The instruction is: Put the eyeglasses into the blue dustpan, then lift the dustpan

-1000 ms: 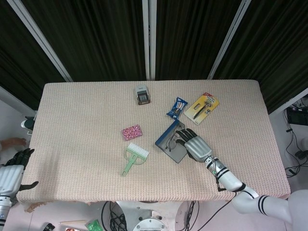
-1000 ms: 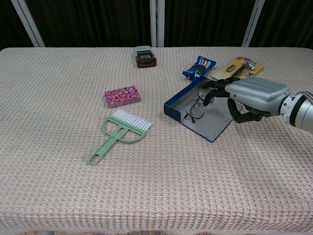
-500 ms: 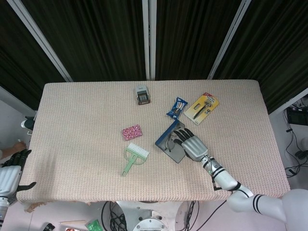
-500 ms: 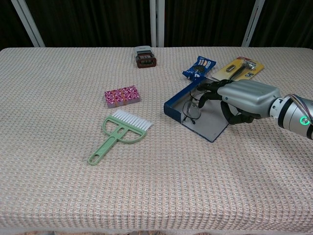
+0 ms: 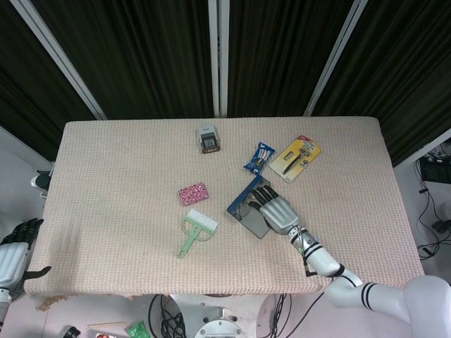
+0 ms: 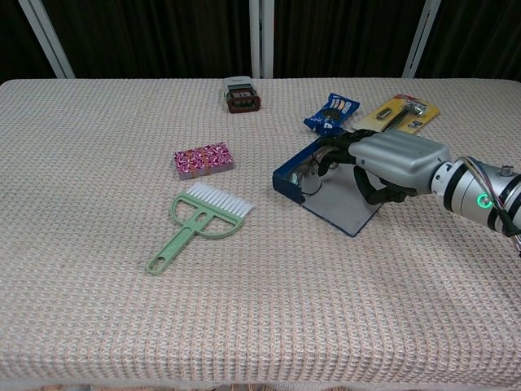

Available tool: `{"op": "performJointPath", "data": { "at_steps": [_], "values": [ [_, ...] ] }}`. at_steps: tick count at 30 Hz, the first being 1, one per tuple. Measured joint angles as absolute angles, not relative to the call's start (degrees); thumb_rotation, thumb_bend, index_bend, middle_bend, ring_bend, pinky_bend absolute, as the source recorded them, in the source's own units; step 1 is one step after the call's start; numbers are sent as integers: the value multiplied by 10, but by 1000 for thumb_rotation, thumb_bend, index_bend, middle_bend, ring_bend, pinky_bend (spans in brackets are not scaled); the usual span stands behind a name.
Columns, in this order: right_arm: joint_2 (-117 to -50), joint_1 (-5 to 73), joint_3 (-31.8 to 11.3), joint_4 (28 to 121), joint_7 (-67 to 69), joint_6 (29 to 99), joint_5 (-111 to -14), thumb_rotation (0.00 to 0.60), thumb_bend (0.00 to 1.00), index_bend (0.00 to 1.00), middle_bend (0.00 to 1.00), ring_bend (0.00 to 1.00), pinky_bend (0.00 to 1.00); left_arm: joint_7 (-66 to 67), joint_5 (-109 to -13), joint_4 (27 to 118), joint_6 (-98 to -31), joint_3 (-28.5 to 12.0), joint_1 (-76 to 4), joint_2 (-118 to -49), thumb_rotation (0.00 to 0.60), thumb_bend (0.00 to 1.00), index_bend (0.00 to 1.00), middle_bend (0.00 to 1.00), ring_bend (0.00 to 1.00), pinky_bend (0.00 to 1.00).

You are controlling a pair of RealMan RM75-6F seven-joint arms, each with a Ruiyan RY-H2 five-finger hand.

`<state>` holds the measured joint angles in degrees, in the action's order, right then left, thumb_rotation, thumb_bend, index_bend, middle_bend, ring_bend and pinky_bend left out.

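Pushed deeper across the blue dustpan [image 6: 338, 208] in the past second: right hand [image 6: 389, 159], now reaching from the open lip toward the raised back wall, dark fingertips [image 6: 330, 149] nearly at the rim. Swept along with it, the eyeglasses [image 6: 310, 173], earlier lying mid-tray, now bunched against the back wall and partly hidden under the fingers. Fingers extended and loosely curved over the frames; whether pinching them or merely nudging them, cannot tell from either view. Seemingly done, then, the first half of the task, with glasses inside the pan; lifting not yet begun, pan flat on the bench [image 6: 98, 285]. Left hand [image 5: 15, 248] parked off the bench's near-left corner, dark fingers apart, holding nothing. Untouched nearby: green brush [image 6: 199, 221], pink packet [image 6: 203, 160], blue snack wrapper [image 6: 332, 111].
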<state>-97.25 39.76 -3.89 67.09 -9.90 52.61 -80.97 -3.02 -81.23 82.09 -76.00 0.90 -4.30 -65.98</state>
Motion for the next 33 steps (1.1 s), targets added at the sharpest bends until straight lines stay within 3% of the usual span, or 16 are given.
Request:
{"op": "performJointPath", "data": {
  "at_steps": [4,12,15,33],
  "values": [
    [-964,391,-33,679,-87,542,-822,600,752,144,0,0,0,-30,-813,821,-761,10,-42,-660,600,69,74,62,80,238],
    [-899,375,-9,707,-111,567,-852,600,156,34,0,0,0,-30,-815,819,-758,11,-43,-664,600,70,79,61,80,238],
    [-890,372,-5,708,-132,561,-849,600,15,26,0,0,0,-27,-819,822,-757,12,-44,-665,600,69,79,61,80,238],
    [-937,387,-15,652,-88,556,-864,600,0,104,0,0,0,-36,-811,815,-758,10,-41,-660,600,69,80,61,80,239]
  ]
}}
